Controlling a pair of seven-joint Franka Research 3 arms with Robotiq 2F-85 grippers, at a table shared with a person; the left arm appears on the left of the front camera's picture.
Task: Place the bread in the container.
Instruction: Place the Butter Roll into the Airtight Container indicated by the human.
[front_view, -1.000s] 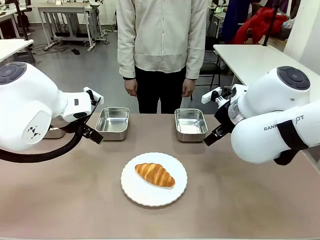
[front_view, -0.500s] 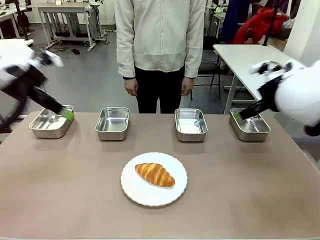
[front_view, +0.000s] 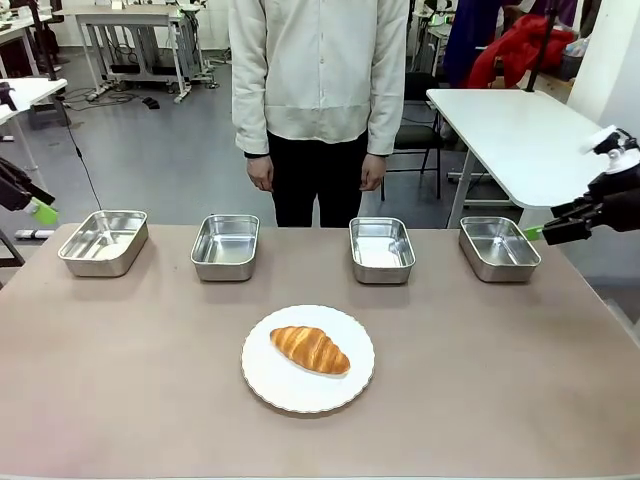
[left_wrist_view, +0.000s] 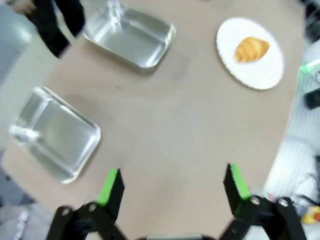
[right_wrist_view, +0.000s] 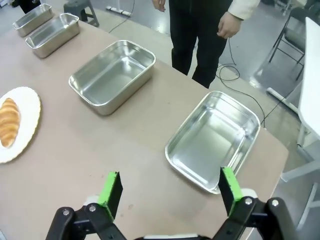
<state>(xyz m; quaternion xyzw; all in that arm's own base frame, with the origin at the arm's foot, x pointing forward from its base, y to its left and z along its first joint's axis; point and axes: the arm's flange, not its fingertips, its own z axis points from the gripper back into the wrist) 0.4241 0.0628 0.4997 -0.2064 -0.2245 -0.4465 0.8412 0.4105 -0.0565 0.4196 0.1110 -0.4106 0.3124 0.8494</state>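
Left gripper (left_wrist_view: 173, 181), blurry, looks wide open and empty, right gripper (right_wrist_view: 171, 184) too; bread (front_view: 310, 349) on the plate (front_view: 290, 385), lower centre, untouched; pick-up not begun: next, reach down, grip it, carry to a container (front_view: 381, 276) up top

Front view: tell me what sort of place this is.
Likely a robotics lab or workshop, not a kitchen: a white work table on a bare grey floor, cables trailing behind the person, and a row of identical steel pans set out with a croissant.
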